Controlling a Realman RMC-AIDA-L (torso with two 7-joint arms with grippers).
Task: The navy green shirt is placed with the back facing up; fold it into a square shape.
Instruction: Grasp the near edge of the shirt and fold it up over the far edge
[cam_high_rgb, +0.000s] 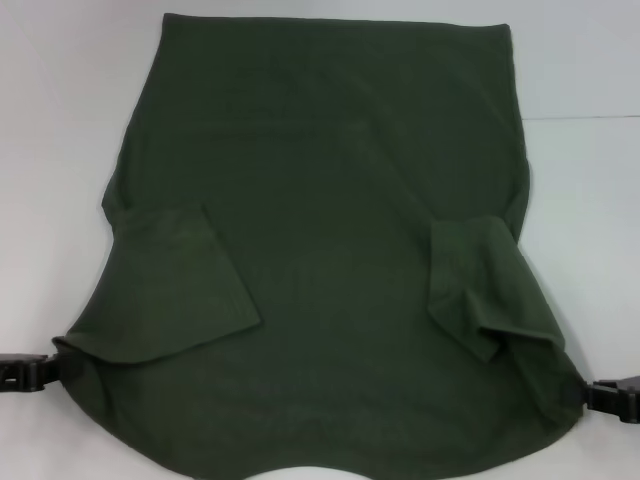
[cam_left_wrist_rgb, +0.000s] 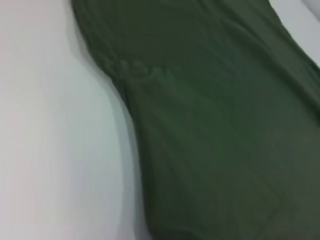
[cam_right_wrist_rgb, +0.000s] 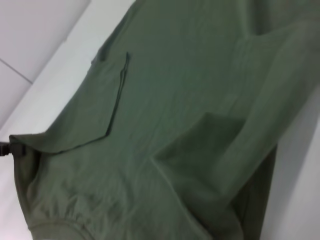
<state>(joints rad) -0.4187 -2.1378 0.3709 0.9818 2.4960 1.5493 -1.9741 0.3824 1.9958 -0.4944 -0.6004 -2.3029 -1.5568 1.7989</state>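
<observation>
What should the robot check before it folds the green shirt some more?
1. Shirt lies back up, no letters showing: ok.
2. Left sleeve folded onto the body: ok.
3. Right sleeve folded in flat: not ok, it is rumpled.
4. Left gripper at the shirt's near left corner: ok; it grips the cloth.
5. Right gripper at the near right corner: ok; it grips the cloth.
6. Far hem straight on the table: ok.

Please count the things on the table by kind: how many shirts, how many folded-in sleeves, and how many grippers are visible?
Navy green shirt: 1
Sleeves folded onto the shirt: 2, one on the left, one on the right
Grippers: 2, left gripper and right gripper, at the shirt's near corners
Total: 5
</observation>
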